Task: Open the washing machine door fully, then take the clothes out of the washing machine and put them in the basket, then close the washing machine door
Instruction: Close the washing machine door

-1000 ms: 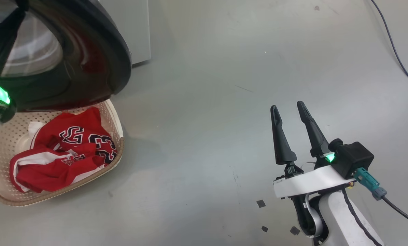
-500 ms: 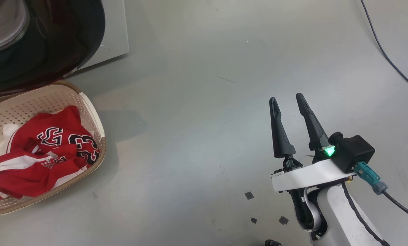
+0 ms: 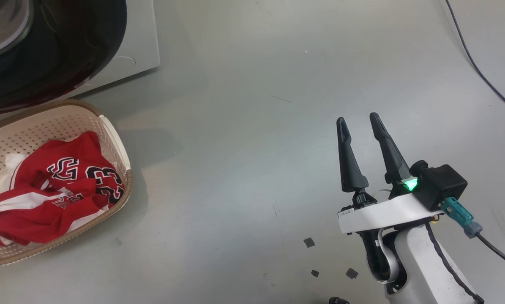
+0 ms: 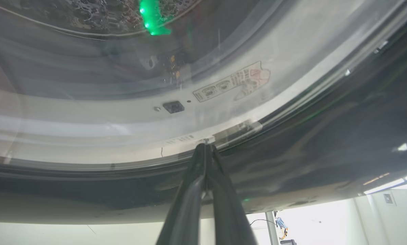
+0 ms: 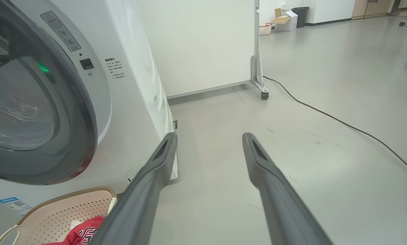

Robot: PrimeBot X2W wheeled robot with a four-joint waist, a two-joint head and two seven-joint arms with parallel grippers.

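The washing machine door (image 3: 87,50), with its glossy black rim, hangs over the back of the cream basket (image 3: 116,139) at the left of the head view. Red clothes (image 3: 58,190) bearing the number 23 lie in the basket. My left gripper (image 4: 206,147) is shut, its tips touching the door (image 4: 292,143) where the clear glass meets the black rim. My right gripper (image 3: 358,120) stands open and empty above the bare floor, well right of the basket. In the right wrist view the door (image 5: 84,112) stands close to the white washing machine (image 5: 131,85); the right gripper (image 5: 208,136) points past it.
A black cable (image 3: 480,71) runs along the floor at the far right. A white wheeled partition (image 5: 257,68) stands behind the machine. Small dark tape squares (image 3: 309,242) mark the floor near my right arm. Open grey floor lies between basket and right gripper.
The head camera has shifted, so the whole picture moved. The door's rim now covers less of the basket than a second ago. My right gripper has stayed open in much the same place.
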